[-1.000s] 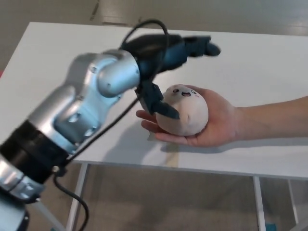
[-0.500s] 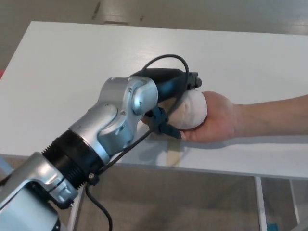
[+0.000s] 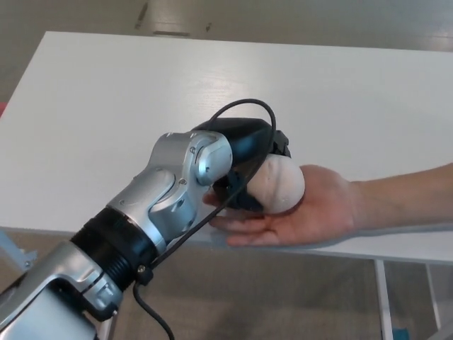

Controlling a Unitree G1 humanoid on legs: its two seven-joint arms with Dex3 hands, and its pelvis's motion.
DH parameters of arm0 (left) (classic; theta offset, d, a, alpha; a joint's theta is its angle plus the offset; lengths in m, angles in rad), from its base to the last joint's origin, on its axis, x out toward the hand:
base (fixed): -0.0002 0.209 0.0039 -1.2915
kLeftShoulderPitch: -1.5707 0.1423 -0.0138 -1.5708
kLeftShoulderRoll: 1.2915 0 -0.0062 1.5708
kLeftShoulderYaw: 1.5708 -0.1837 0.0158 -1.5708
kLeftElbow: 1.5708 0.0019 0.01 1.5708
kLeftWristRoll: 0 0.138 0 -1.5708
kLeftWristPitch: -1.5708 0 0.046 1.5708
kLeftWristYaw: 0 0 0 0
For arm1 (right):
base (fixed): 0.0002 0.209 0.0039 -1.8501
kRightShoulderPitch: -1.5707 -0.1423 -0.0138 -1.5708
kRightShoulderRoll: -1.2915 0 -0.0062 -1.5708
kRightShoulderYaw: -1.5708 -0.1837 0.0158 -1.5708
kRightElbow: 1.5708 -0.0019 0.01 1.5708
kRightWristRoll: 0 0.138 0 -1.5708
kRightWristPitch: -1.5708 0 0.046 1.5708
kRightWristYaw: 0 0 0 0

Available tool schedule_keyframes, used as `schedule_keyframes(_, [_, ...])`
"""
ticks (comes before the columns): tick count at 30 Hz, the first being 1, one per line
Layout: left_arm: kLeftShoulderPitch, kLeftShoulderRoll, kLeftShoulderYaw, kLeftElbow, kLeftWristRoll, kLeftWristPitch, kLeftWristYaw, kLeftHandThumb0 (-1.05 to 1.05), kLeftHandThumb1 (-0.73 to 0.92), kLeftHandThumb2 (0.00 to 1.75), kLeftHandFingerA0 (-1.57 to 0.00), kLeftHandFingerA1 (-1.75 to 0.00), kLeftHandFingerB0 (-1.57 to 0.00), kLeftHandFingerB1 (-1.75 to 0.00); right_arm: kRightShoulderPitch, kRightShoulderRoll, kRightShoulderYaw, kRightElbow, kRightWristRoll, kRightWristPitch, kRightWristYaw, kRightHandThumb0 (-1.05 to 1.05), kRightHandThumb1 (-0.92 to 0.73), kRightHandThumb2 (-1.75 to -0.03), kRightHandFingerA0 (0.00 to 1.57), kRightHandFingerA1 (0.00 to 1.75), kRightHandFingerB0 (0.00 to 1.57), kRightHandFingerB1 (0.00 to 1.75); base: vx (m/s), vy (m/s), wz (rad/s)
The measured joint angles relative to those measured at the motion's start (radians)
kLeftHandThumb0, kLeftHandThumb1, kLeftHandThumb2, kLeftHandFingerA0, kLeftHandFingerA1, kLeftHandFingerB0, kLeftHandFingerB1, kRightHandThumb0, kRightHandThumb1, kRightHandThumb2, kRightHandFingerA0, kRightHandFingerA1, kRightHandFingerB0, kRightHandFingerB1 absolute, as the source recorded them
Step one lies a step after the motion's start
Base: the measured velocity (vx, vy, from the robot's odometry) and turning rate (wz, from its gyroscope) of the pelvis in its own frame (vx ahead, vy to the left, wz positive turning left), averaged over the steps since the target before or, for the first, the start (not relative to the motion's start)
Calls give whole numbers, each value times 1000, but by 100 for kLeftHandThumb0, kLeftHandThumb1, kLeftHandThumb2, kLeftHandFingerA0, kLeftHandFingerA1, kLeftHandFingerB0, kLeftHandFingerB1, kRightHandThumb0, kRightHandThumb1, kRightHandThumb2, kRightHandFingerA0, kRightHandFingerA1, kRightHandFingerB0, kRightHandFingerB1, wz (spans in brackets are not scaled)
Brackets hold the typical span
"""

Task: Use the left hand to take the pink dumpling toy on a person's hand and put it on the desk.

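Left hand (image 3: 248, 159): fingers clasped around pink dumpling toy (image 3: 279, 184) | Toy: resting on person's open palm (image 3: 311, 212), at front edge of white desk (image 3: 106, 106) | Right hand: out of frame

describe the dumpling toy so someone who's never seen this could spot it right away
Start at the white desk and find the person's hand reaching in palm up over its near edge. On that palm sits the pink dumpling toy, a pale, rounded plush. It is the only soft thing there, with the robot's black left hand closed over its left side.
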Motion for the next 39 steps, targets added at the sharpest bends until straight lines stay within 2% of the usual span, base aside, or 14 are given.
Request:
schedule_keyframes(3, [15,0,20,-1,1,-16,18,-23,76,65,-67,-150,-82,-54,-3,0,1,0,0,2,1,-24,-67,-60,56,42,59,44,0,0,0])
schedule_keyframes(4, [18,0,24,-1,2,-20,24,-23,76,65,-67,-150,-85,-61,-4,0,1,0,0,2,1,-24,-67,-60,56,42,59,44,0,0,0])
schedule_keyframes(5, [28,0,32,-5,5,-27,33,-23,76,65,-67,-150,-85,-61,-4,0,3,0,0,2,1,-24,-67,-60,56,42,59,44,0,0,0])
schedule_keyframes(8, [44,0,39,-5,8,-35,43,-24,77,67,-71,-148,-82,-53,-3,0,7,0,0,3,1,-23,-67,-60,56,42,59,44,0,0,0])
schedule_keyframes(14, [47,0,56,-4,17,-45,50,-26,76,65,-71,-148,-83,-54,-4,0,14,0,0,3,1,-23,-67,-60,56,42,59,44,0,0,0])
schedule_keyframes(18, [47,1,61,-4,29,-51,50,-26,76,65,-70,-147,-74,-48,-4,0,17,0,0,4,1,-23,-67,-60,56,42,59,44,0,0,0])
schedule_keyframes(20, [47,1,63,-4,32,-52,50,-26,76,65,-70,-147,-75,-49,-4,0,19,0,0,4,1,-23,-68,-60,56,42,59,44,0,0,0])
schedule_keyframes(21, [47,1,64,-4,34,-53,50,-25,75,65,-71,-148,-81,-53,-4,0,21,0,0,5,1,-23,-68,-60,56,42,59,44,0,0,0])
schedule_keyframes(24, [44,1,70,0,36,-58,50,-25,75,65,-71,-147,-77,-50,-9,0,23,1,0,5,1,-22,-68,-60,57,43,58,44,0,0,0])
schedule_keyframes(34, [28,-17,85,27,38,-72,50,-25,74,64,-71,-147,-83,-55,-12,0,30,1,0,6,9,-23,-68,-60,58,43,57,43,0,0,0])
schedule_keyframes(36, [26,-18,87,27,38,-72,50,-25,73,64,-72,-147,-85,-58,-12,0,31,1,0,6,11,-23,-68,-60,58,43,57,43,0,0,0])
schedule_keyframes(37, [22,-18,95,26,38,-74,48,-23,76,62,-71,-145,-84,-74,-12,0,33,1,0,6,15,-23,-68,-60,58,43,57,43,0,0,0])
schedule_keyframes(38, [20,-18,99,25,37,-74,47,-23,76,62,-70,-145,-81,-82,-12,0,34,1,0,6,16,-23,-68,-60,58,43,57,43,0,0,0])
schedule_keyframes(39, [19,-15,110,15,36,-75,45,-23,76,62,-70,-145,-81,-82,-12,0,35,1,0,6,18,-23,-68,-60,58,43,57,43,0,0,0])
